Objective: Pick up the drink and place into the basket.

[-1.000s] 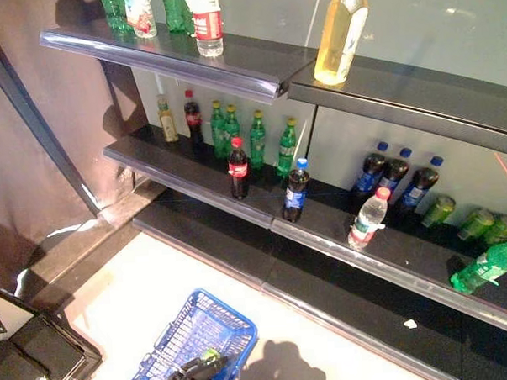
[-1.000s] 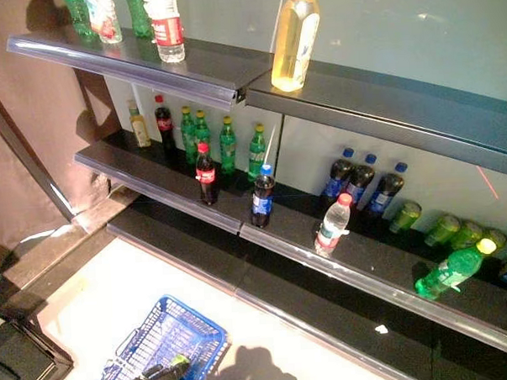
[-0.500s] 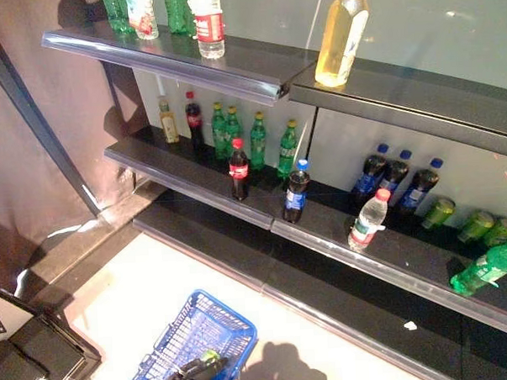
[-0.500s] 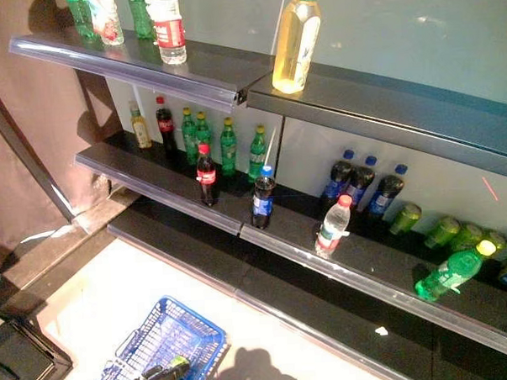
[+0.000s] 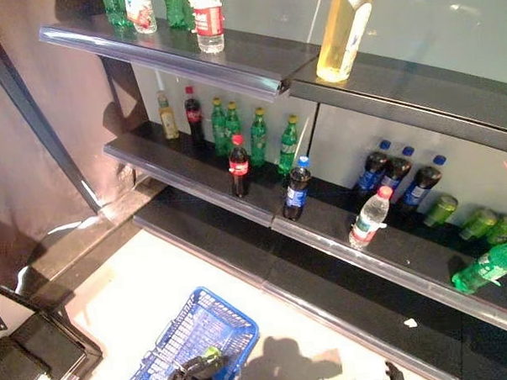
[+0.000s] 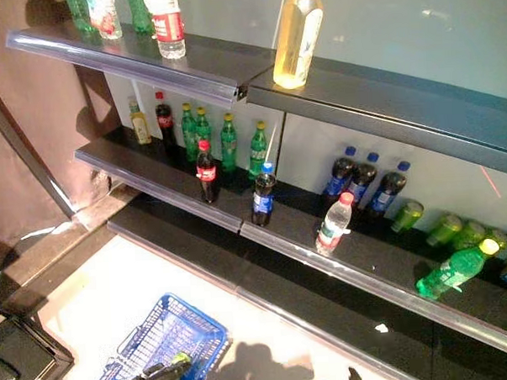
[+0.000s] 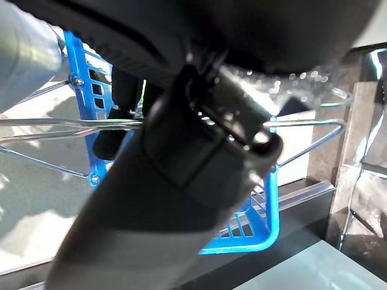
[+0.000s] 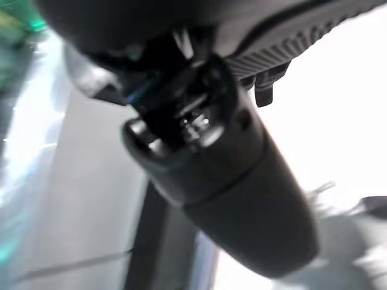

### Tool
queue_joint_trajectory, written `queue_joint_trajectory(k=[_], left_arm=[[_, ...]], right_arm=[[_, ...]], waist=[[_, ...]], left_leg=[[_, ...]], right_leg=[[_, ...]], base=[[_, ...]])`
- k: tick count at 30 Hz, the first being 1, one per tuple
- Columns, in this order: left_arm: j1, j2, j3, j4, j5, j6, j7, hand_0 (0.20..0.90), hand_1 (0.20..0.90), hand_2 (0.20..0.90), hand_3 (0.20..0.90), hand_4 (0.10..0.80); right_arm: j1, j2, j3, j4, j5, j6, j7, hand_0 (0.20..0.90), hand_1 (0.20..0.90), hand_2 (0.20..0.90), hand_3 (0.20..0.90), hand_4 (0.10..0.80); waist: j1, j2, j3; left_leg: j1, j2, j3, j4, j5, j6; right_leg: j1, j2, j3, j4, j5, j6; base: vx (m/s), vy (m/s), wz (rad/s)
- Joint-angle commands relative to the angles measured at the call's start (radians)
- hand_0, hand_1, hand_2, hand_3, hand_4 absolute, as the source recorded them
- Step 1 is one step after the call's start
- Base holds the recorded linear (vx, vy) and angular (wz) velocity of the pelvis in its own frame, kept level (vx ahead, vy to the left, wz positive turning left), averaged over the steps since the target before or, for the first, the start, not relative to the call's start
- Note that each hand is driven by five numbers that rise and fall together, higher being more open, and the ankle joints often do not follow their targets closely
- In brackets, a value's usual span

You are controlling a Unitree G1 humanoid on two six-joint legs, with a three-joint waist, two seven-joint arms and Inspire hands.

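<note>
Dark shelving unit (image 5: pixel 193 163) in several tiers, standing well ahead of and above both hands, stocked with bottled drinks. Pale floor (image 5: pixel 148 287) in front of it, beneath the hands.

Blue plastic basket (image 5: pixel 230 321) low down at the left hand (image 5: pixel 190 376), with open mesh walls and no bottle visible inside. Seen from the left wrist, dark fingers (image 7: pixel 118 115) appear curled over the basket's thin wire handle (image 7: pixel 48 122), so apparently carrying the basket by it.

Right hand (image 5: pixel 389 374) only just showing, well to the right of the basket and short of the lowest shelf. Empty as far as can be seen; fingers spread wide.

Drinks all on the shelves, none in either hand. Farthest up from the right hand, a tall yellow bottle (image 5: pixel 342 30). On the middle tier, ahead of the right hand and nearest its reach: a cola bottle (image 5: pixel 238 167) with a red cap, a dark bottle (image 5: pixel 296 190) with a blue cap beside it, a clear bottle (image 5: pixel 368 219) with a red cap, and off to the right a green bottle (image 5: pixel 488 266) standing upright.

Task judged barely begun: basket ready, no drink picked. Left to do: reach up to a shelf with the right hand, close on one bottle, carry it down and across, release it into the basket.
</note>
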Motion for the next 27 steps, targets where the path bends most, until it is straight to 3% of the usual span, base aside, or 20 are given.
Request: queue_joint_trajectory(k=[1,12,17,27], left_arm=[[0.008,0.03,-0.042,-0.05,0.048,-0.047,0.009,0.3,0.3,0.3,0.2,0.1],[0.064,0.039,-0.031,-0.09,0.066,-0.033,0.009,0.3,0.3,0.3,0.2,0.1],[0.092,0.024,-0.027,-0.092,0.059,-0.05,0.005,0.3,0.3,0.3,0.2,0.1],[0.137,0.015,-0.012,-0.09,0.042,-0.078,-0.011,0.3,0.3,0.3,0.2,0.1]], right_arm=[[-0.036,-0.083,0.005,-0.214,-0.071,-0.021,-0.038,0.9,0.9,0.9,0.9,0.8],[0.032,-0.216,-0.004,-0.828,-0.082,0.027,-0.036,0.9,0.9,0.9,0.9,0.8],[0.043,-0.248,-0.09,-1.044,-0.105,-0.019,-0.149,0.9,0.9,0.9,0.9,0.8],[0.049,-0.284,-0.212,-1.221,-0.165,-0.093,-0.359,0.9,0.9,0.9,0.9,0.8]], waist=[[0.066,0.034,0.022],[0.056,0.032,0.014],[0.046,0.04,0.012],[0.036,0.06,0.024]], left_leg=[[0.023,0.032,0.044,0.006,-0.068,-0.011],[0.026,0.026,0.035,0.006,-0.067,-0.01],[0.031,0.027,0.045,0.006,-0.074,-0.008],[0.041,0.035,0.057,0.006,-0.068,-0.008]], right_leg=[[-0.105,-0.041,-0.001,0.054,0.067,0.042],[-0.103,-0.045,-0.004,0.048,0.073,0.046],[-0.111,-0.047,0.006,0.053,0.069,0.051],[-0.142,-0.049,0.013,0.094,0.05,0.047]], base=[[0.021,-0.023,0.07],[0.039,-0.002,0.09],[0.041,0.02,0.01],[0.053,0.026,0.01]])
